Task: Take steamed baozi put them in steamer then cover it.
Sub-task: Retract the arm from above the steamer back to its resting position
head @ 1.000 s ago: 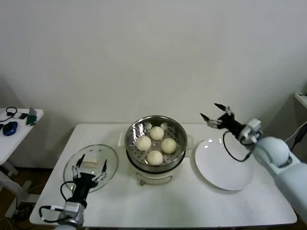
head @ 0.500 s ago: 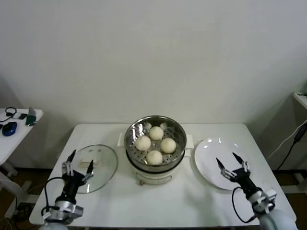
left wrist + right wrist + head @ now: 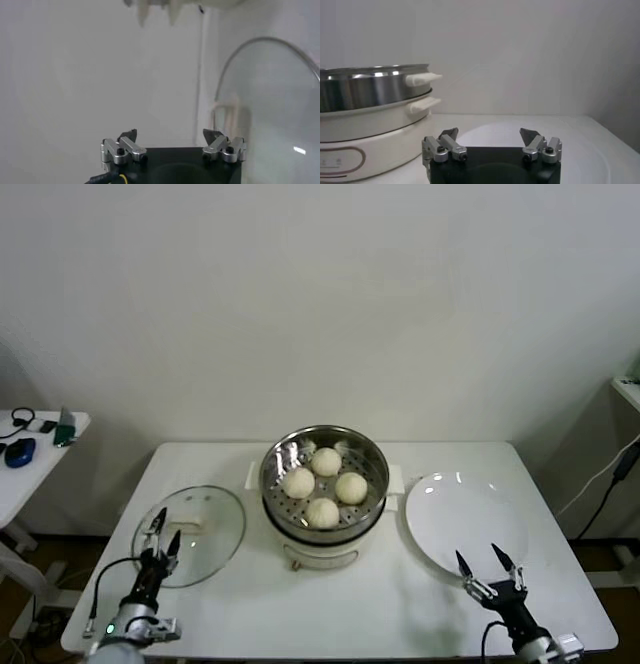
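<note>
All four steamed baozi (image 3: 325, 485) sit in the steamer (image 3: 324, 484), frame centre. Cover (image 3: 190, 532) lies lower left on the surface (image 3: 400, 604). Left hand (image 3: 160, 542), fingers spread, at its near rim; right hand (image 3: 490, 569), spread too, lower right. Next: grip the handle square, lift level, centre over the pot.

Four baozi (image 3: 325, 484) sit in one steamer (image 3: 276, 469). One cover (image 3: 205, 529) and one plate (image 3: 470, 524) lie on one bench (image 3: 380, 614). Two end effectors show at the near edge: the left end effector (image 3: 160, 534) and the right end effector (image 3: 490, 569), each with two fingers spread apart. One side table (image 3: 35, 459) stands at far left.
</note>
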You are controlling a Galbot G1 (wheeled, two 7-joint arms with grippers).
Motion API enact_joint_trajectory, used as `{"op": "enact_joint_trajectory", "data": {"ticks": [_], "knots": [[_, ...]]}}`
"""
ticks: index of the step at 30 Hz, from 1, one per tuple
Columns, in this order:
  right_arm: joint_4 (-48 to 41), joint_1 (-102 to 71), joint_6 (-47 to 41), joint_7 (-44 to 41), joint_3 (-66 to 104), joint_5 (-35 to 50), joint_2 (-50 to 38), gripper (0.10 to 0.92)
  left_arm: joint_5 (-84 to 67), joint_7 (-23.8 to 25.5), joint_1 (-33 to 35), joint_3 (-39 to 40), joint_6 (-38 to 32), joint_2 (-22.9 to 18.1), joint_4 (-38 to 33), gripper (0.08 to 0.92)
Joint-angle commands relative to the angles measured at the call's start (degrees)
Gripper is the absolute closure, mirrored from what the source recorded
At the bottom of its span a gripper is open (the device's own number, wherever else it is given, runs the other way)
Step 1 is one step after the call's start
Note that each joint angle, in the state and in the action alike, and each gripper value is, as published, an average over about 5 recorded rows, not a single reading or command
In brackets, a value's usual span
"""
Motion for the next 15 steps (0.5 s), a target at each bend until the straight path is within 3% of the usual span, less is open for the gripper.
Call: {"op": "enact_joint_trajectory", "data": {"ticks": [1,15], "knots": [[1.23,-3.64,1.76,0.34,0.86,-0.65,3.04,0.203,10.72,-2.69,-6.91,0.66,-0.11,-0.01,11.25,0.177],[0.74,-4.46,3.12,0.79,1.04,-1.77,4.71,0.203,13.45,-4.01,-13.86,1.81,0.43,0.26,17.28,0.177]]}}
